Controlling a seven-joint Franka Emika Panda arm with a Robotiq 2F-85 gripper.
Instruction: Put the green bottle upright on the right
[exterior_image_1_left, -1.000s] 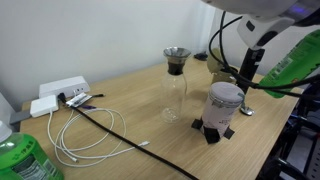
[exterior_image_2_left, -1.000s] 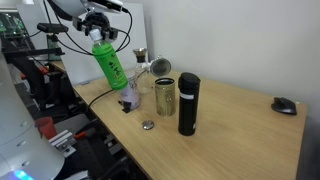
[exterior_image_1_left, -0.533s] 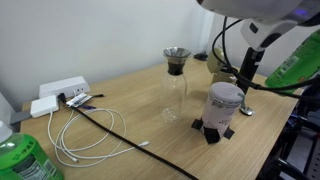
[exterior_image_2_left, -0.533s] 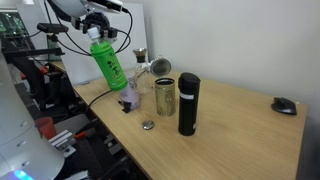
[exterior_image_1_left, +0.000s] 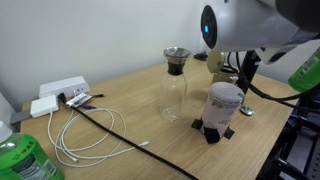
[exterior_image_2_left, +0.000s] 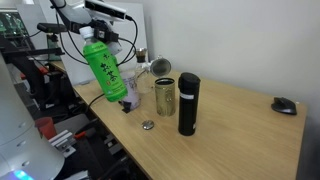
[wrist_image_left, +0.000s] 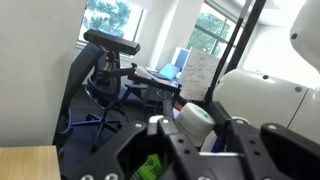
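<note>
The slim green bottle (exterior_image_2_left: 105, 68) with a printed label hangs tilted in the air, cap end up, above the left end of the table. My gripper (exterior_image_2_left: 90, 36) is shut on its upper part. In the wrist view the fingers (wrist_image_left: 196, 138) clamp the bottle just below its pale cap (wrist_image_left: 195, 119), and the green body (wrist_image_left: 150, 167) shows beneath. In an exterior view only part of the green bottle (exterior_image_1_left: 308, 68) shows at the right edge, behind my arm.
On the wooden table stand a glass carafe (exterior_image_1_left: 175, 85), a white-lidded container on a black base (exterior_image_1_left: 222, 105), a metal can (exterior_image_2_left: 165, 97) and a black tumbler (exterior_image_2_left: 188, 103). A larger translucent green bottle (exterior_image_1_left: 25, 160), a power strip (exterior_image_1_left: 58, 95) with cables, a small cap (exterior_image_2_left: 148, 125) and a mouse (exterior_image_2_left: 285, 105) also show.
My arm has swung and carried the green bottle sideways at the same height; it now sits further toward the frame's right edge in an exterior view. The grip has held.
</note>
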